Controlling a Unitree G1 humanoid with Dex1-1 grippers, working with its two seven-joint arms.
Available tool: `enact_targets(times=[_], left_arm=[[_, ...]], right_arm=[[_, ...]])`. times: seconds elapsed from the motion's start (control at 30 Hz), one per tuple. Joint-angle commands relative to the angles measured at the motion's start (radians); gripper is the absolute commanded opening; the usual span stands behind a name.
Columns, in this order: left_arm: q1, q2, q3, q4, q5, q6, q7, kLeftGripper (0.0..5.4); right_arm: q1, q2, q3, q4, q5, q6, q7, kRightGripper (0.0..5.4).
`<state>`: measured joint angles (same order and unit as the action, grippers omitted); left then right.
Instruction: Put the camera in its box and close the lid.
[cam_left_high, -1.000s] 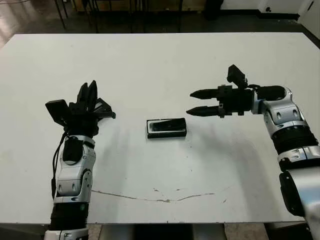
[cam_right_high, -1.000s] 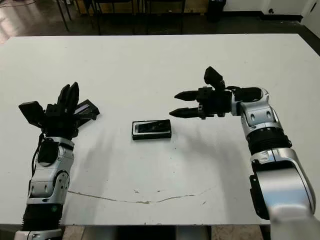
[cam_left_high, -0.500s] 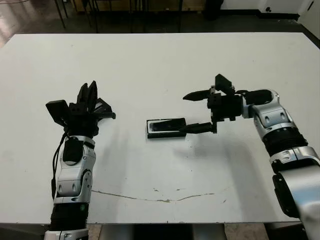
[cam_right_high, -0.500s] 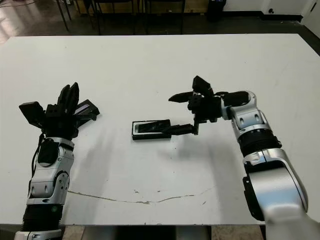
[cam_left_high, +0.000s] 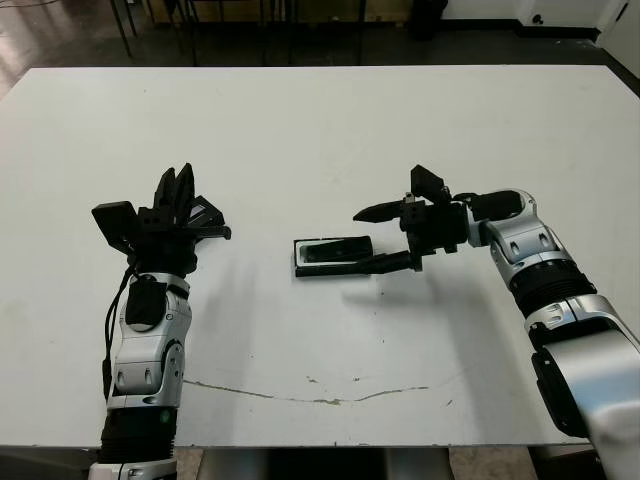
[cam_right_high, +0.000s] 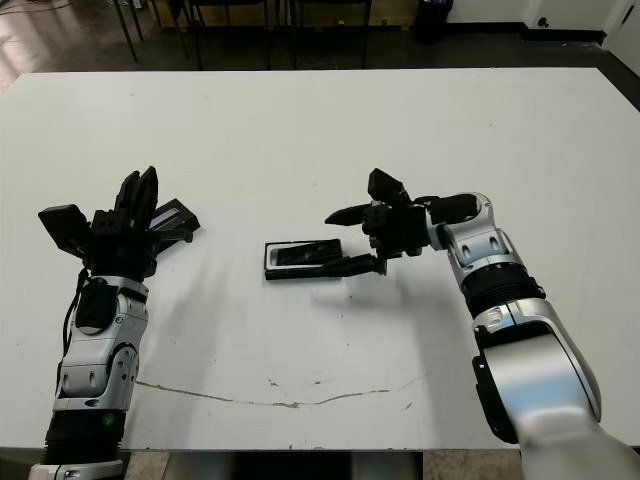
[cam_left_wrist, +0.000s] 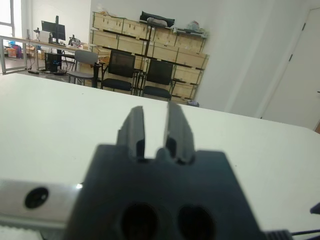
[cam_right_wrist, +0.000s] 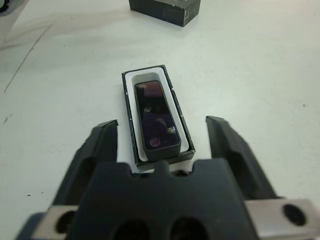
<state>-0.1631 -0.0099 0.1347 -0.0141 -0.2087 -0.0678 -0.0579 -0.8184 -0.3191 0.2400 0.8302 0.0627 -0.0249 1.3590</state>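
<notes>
So the camera (cam_right_wrist: 156, 116) is already sitting inside the box (cam_left_high: 333, 256), glossy face up, box lying in the middle of the tabletop (cam_left_high: 320, 130) with its long axis running left-right across the robot's view. The right end effector (cam_left_high: 382, 238) is right at the box's right-hand short end, fingers spread wide and gripping nothing; the wrist view looks straight down the box's length, with a finger on either side of the near end.

The lid (cam_right_high: 172, 221) is the thing that matters next, I'd say, and it's way over on the left, just beside the left end effector (cam_right_high: 137, 195), well apart from the box. That one looks nearly closed on nothing. So the left arm is clearly the nearer one for fetching the lid, which then has to travel rightward to the box
</notes>
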Motion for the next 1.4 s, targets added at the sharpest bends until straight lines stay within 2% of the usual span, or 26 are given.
enact_targets(times=[0.03,0.33,0.43,0.73,1.17,1.4], left_arm=[[0.015,-0.001,0.002,0.014,0.002,0.012,0.006,0.0],[0.015,0.0,-0.002,0.017,0.008,0.011,0.006,0.0],[0.015,0.002,-0.001,0.018,0.008,0.008,0.003,0.0],[0.013,-0.001,0.004,0.015,-0.001,0.013,0.004,0.0],[0.009,-0.001,0.003,0.014,0.001,0.017,0.007,0.0],[0.011,-0.005,0.0,0.012,0.006,0.018,0.013,0.0]], right_arm=[[0.006,0.004,0.004,0.025,-0.014,-0.01,0.001,2.61],[0.014,0.0,0.009,0.011,-0.035,-0.025,-0.029,0.52],[0.013,0.001,0.012,0.013,-0.04,-0.017,-0.029,0.04],[-0.008,0.002,0.036,0.06,-0.056,-0.009,0.007,0.01],[-0.013,-0.002,0.025,0.106,-0.053,-0.109,-0.004,0.01],[-0.006,0.021,0.013,0.101,-0.041,-0.105,-0.026,0.01]])
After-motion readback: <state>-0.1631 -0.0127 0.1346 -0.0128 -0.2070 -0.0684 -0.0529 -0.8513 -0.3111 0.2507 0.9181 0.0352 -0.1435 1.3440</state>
